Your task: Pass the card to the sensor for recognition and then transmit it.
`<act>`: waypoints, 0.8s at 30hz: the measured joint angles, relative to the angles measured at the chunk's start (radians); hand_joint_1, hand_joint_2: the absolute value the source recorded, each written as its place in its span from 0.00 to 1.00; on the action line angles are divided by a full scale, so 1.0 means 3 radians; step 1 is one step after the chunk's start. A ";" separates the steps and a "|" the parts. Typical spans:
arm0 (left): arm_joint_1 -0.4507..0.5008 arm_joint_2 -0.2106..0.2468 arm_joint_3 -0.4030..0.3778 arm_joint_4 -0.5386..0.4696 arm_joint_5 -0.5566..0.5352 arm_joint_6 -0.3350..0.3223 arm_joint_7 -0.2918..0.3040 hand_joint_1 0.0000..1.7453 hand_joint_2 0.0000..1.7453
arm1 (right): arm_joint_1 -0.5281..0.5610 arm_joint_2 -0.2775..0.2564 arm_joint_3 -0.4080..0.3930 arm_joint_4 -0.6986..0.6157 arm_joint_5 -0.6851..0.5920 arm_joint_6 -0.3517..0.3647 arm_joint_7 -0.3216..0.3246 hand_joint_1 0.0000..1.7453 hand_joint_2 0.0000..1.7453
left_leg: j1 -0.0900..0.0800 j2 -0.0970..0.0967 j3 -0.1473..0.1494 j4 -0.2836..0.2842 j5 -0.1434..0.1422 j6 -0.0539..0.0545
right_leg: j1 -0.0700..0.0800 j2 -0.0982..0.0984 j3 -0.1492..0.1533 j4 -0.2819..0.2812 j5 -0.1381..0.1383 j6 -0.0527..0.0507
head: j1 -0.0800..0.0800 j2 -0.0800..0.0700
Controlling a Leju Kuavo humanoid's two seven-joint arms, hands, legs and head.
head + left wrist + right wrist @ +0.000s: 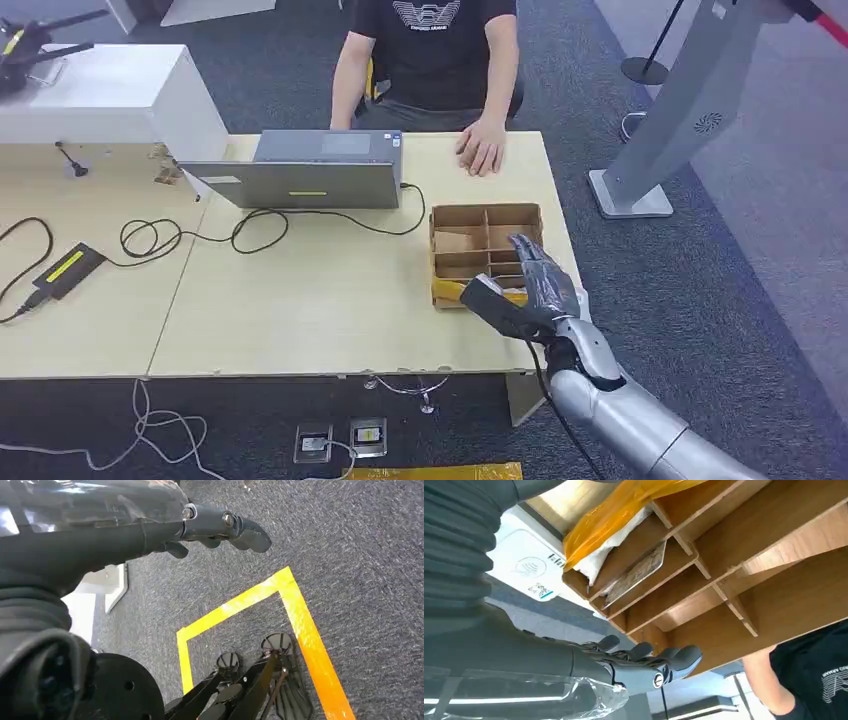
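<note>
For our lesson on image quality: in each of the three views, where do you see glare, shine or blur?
Head view: even indoor light, the table sharp, soft shine on the right hand. Left wrist view: white glare on the clear wrap over the left hand, carpet sharp. Right wrist view: bright reflections on the wrap, the near ribbed cover soft, the cardboard divider box sharp.

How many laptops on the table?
1. The laptop sits at the far side of the table, lid toward the robot, facing the seated person. A cable runs from its right side. The white box could hide things behind it.
</note>
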 joint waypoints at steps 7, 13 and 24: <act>0.0000 0.0000 0.0000 0.0000 -0.0004 0.0024 0.0000 0.00 0.00 | 0.0011 0.0000 -0.0001 0.0028 -0.0015 -0.0005 0.0009 0.00 1.00 | 0.0000 0.0000 0.0000 0.0000 0.0000 0.0000 | 0.0000 0.0000 0.0000 0.0000 0.0000 0.0000 | 0.0000 -0.0001; 0.0000 0.0000 0.0000 0.0000 -0.0010 0.0033 0.0001 0.00 0.00 | 0.0015 0.0000 -0.0001 0.0052 -0.0029 -0.0005 -0.0006 0.00 1.00 | 0.0000 0.0000 0.0000 0.0000 0.0000 0.0000 | 0.0000 0.0000 0.0000 0.0000 0.0000 0.0000 | 0.0000 0.0000; 0.0000 0.0003 0.0000 0.0000 -0.0022 0.0034 0.0028 0.00 0.00 | 0.0016 0.0022 0.0000 0.0124 -0.0010 -0.0004 -0.0011 1.00 1.00 | 0.0000 0.0000 0.0000 0.0000 0.0000 0.0000 | 0.0000 0.0000 0.0000 0.0000 0.0000 0.0000 | 0.0000 0.0000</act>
